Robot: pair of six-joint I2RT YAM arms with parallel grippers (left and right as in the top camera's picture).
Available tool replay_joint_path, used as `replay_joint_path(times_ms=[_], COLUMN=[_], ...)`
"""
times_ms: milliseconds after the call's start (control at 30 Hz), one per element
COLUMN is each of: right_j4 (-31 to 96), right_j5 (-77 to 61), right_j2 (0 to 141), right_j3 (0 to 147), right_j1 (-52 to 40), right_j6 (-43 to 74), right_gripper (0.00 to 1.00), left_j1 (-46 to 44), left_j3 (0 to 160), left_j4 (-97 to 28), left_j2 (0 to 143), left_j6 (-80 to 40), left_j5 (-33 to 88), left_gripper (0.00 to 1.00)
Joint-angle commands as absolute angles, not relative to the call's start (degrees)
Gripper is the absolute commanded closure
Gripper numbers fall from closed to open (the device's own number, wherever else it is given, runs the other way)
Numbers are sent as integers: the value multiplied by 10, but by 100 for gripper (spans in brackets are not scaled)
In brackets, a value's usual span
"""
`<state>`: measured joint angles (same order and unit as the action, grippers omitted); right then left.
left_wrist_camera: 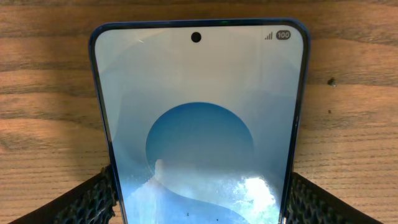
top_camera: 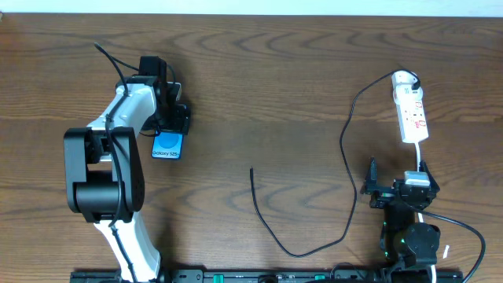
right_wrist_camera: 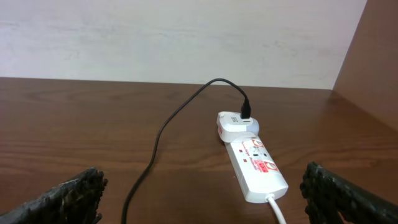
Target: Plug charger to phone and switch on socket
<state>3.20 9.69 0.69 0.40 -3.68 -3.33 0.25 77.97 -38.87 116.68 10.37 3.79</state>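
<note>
Two-arm charging task, opening stage: the phone is not connected yet. We take the socket [top_camera: 412, 112] as our landmark. It lies on the table [top_camera: 259, 71] with a white adapter [right_wrist_camera: 236, 124] plugged into its far end, and the charger [top_camera: 346, 157] runs from that adapter in a long loop away from the socket. The cable's small plug tip [top_camera: 251, 170] lies free on bare wood, roughly halfway from the socket to the phone [top_camera: 167, 146]. The phone lies well apart from the socket, at the opposite side of the table, screen lit and facing up. The left gripper [left_wrist_camera: 202, 199] straddles the phone with its pads [left_wrist_camera: 93, 199] against both long edges, which we read as a wide hold on the phone. The right gripper [right_wrist_camera: 208, 196] hangs just short of the socket's near end with its jaws spread wide and nothing between them. We judge the step in hand to be securing the phone. The next move calls for bringing the plug tip and the phone's port together, since the two are not near each other. The switches are too small for us to tell their state. Open wood between socket and phone gives ample room. A side panel [right_wrist_camera: 373, 62] and the wall behind it crowd the socket, and the looped cable could snag a passing arm.
</note>
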Motion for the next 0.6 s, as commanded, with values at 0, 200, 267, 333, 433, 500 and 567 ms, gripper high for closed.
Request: replay_joint_path(times_ms=[0, 200, 267, 333, 433, 500, 567], right_j4=[34, 34, 34, 34, 34, 34, 34], right_j5=[99, 99, 99, 99, 99, 99, 99], right_j2=[3, 3, 3, 3, 3, 3, 3], right_j3=[3, 3, 3, 3, 3, 3, 3], right_j1=[-41, -41, -41, -41, -41, -41, -41], right_j6=[-26, -26, -26, -26, -26, -26, -26], right_gripper=[1, 1, 1, 1, 1, 1, 1], left_j1=[3, 3, 3, 3, 3, 3, 3], left_j3=[769, 769, 769, 769, 769, 771, 772], left_j4=[-389, -383, -379, -373, -369, -370, -370], left_j2=[1173, 1179, 1185, 1192, 1196, 1196, 1196], left_j6=[107, 109, 109, 109, 109, 109, 109], left_j5=[23, 23, 23, 23, 23, 23, 23], left_gripper=[16, 16, 16, 16, 16, 16, 16])
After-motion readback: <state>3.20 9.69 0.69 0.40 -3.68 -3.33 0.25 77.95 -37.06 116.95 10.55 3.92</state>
